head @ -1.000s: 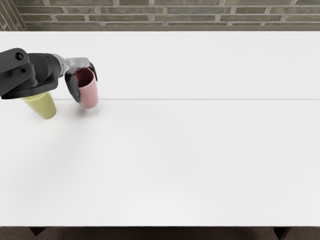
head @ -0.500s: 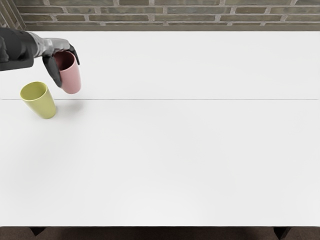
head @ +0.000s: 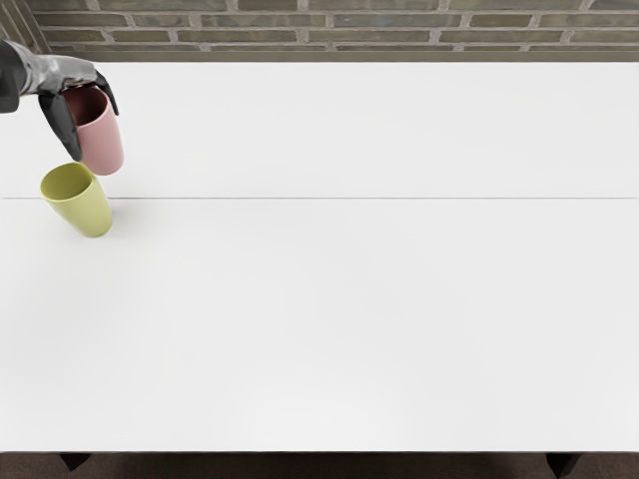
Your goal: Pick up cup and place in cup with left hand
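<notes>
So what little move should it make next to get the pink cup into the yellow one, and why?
Probably a small shift of the left hand further toward the picture's left, keeping its grip, before any lowering: the pink cup is held upright or nearly so, but its base shows up and to the right of the yellow cup's open mouth, not over it.

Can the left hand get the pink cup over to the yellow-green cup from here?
Probably yes: the left hand grips the pink cup just beyond the yellow-green cup, and nothing visible blocks its open mouth.
</notes>
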`<act>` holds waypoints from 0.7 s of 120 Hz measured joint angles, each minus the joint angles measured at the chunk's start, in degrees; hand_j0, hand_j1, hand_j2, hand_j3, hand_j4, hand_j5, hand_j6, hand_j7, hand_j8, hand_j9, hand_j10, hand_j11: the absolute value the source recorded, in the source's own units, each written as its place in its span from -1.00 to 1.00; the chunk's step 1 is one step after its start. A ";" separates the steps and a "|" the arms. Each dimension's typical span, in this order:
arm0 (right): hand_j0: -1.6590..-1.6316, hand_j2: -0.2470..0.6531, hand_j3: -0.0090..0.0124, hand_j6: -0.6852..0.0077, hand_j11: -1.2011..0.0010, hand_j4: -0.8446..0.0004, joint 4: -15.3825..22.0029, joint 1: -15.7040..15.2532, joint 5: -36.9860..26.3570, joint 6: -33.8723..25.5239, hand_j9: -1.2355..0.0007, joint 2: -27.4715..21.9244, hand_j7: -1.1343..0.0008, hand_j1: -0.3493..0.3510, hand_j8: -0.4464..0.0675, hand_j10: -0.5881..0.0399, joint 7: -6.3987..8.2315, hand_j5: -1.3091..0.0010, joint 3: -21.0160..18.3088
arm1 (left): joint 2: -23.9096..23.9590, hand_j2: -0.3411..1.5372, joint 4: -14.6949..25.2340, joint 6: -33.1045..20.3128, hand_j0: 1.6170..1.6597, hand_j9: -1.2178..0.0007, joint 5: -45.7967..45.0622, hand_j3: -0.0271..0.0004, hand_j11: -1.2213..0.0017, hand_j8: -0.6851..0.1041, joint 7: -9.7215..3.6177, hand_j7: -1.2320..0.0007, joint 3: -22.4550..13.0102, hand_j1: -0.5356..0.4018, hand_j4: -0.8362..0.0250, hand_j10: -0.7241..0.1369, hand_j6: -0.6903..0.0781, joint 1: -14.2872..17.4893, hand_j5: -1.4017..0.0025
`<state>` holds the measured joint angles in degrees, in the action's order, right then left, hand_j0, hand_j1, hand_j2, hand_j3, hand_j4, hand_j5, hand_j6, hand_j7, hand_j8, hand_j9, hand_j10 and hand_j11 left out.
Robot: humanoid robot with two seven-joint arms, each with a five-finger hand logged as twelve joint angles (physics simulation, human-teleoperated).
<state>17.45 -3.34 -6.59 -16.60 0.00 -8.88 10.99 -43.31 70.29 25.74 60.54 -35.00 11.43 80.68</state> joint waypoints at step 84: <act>-0.93 -0.46 -0.16 0.90 0.94 0.93 0.01 0.00 0.00 0.00 0.94 0.00 0.94 -0.90 0.63 0.79 0.01 0.94 0.00 | -4.02 -0.51 -1.30 0.62 0.67 -0.16 0.04 0.97 -0.15 0.21 0.00 -0.15 -0.26 -0.23 0.15 -0.34 0.26 -1.07 -0.01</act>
<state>17.46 -3.34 -6.60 -16.61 0.00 -8.87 10.99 -47.33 68.99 26.36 60.58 -35.00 11.17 79.61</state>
